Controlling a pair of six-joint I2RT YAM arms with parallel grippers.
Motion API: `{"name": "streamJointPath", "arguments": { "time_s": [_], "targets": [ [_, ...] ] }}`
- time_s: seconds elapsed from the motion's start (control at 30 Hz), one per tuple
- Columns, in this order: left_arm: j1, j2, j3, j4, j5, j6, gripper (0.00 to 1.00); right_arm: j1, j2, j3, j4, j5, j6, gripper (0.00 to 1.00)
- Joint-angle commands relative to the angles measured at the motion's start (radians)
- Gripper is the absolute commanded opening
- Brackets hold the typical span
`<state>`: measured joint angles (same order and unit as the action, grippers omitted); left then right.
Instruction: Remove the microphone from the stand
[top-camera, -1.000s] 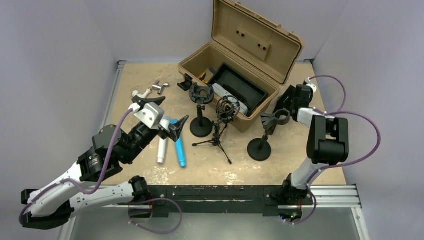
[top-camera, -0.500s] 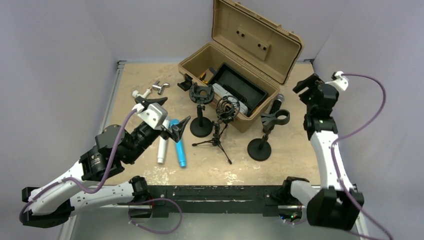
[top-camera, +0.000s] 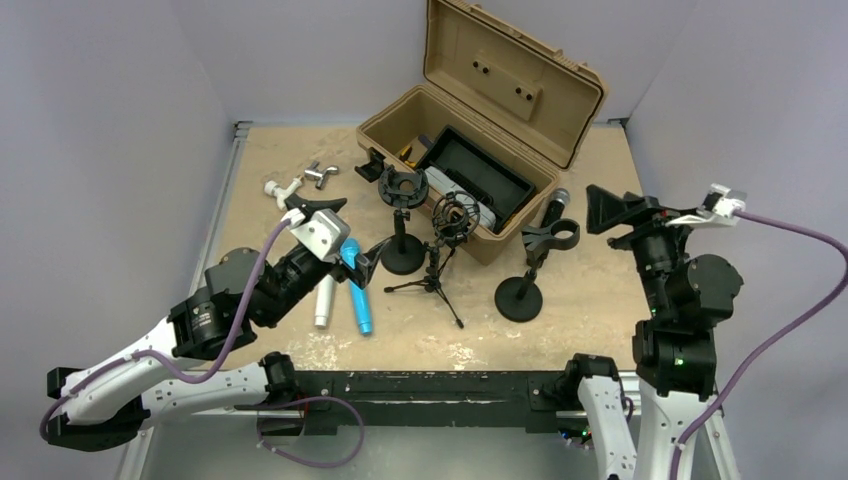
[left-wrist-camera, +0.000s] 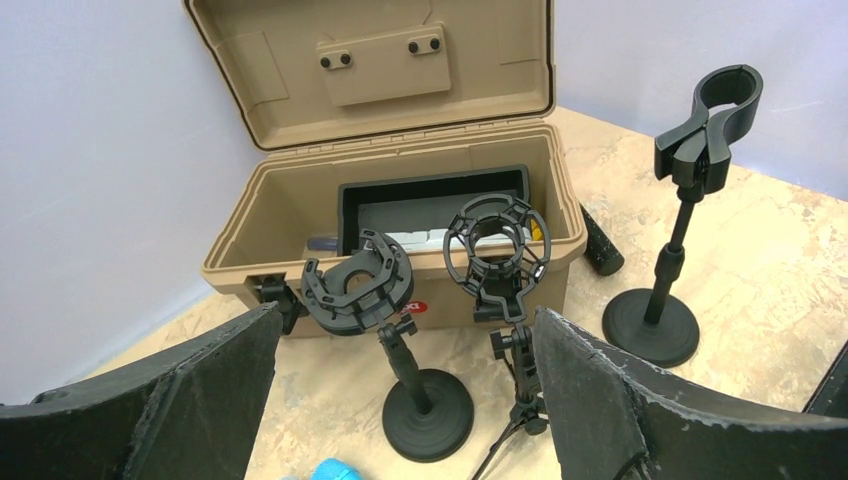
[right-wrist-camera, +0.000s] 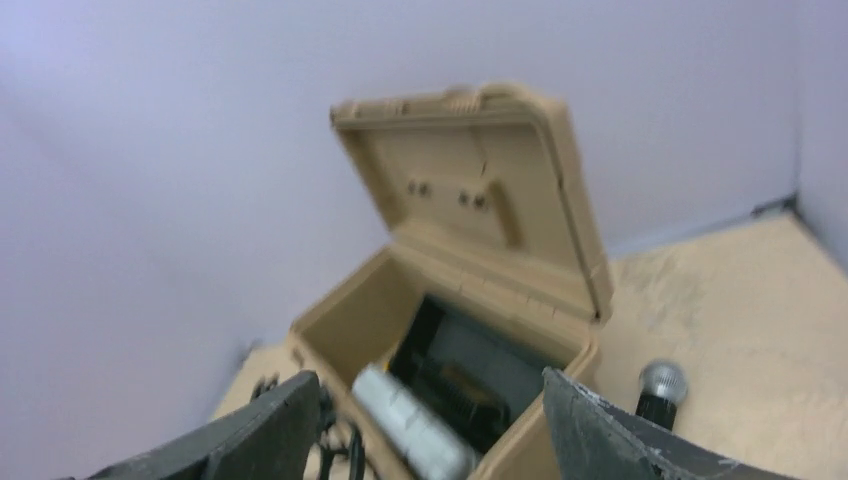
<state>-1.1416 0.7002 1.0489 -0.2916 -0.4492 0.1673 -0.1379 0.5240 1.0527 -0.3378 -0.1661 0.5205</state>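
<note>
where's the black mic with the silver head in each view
Top external: the black microphone lies on the table against the right side of the open tan case, right of centre.
Left wrist: only its black handle end shows, past the case's right corner.
Right wrist: lower right, silver head up, beside the case.
Shared landmark: the tan case with its raised lid.

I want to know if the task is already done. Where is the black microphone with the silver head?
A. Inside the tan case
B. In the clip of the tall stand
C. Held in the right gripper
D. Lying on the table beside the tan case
D: the black microphone lies on the table beside the tan case, and the clip stand holds nothing.
</note>
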Motion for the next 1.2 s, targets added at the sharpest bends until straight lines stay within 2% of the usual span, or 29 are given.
{"name": "streamJointPath", "arguments": {
  "time_s": [0.0,0.03,0.1,0.23,0.5,0.77,0.97,1.17],
  "targets": [
    [-0.009,-0.011,-0.003,0.048,0.019,-0.01,0.93,0.001,0.016,-0.007,-0.176,-0.236,-0.053,0.81],
    [-0.009,-0.011,-0.002,0.047,0.02,-0.009,0.93,0.001,0.006,-0.01,-0.184,-0.242,-0.06,0.91],
    [-0.009,-0.006,0.002,0.044,0.019,-0.004,0.93,0.001,0.002,-0.004,-0.217,-0.215,-0.099,0.98],
    [-0.01,-0.004,0.004,0.04,0.021,-0.004,0.93,0.0,0.01,-0.042,-0.218,-0.259,-0.128,0.98],
    [-0.01,0.002,0.005,0.038,0.012,0.005,0.93,0.0,0.016,-0.162,-0.149,-0.369,-0.145,0.74],
    [-0.01,0.016,0.003,0.037,0.01,0.007,0.93,0.002,0.011,-0.248,-0.118,-0.398,-0.14,0.62],
    [-0.01,0.022,0.003,0.039,0.008,0.011,0.93,0.019,0.034,-0.247,-0.207,-0.317,-0.158,0.5],
    [-0.01,0.027,0.002,0.04,0.004,0.014,0.93,0.018,0.057,-0.276,-0.334,-0.298,-0.16,0.45]
  ]
}}
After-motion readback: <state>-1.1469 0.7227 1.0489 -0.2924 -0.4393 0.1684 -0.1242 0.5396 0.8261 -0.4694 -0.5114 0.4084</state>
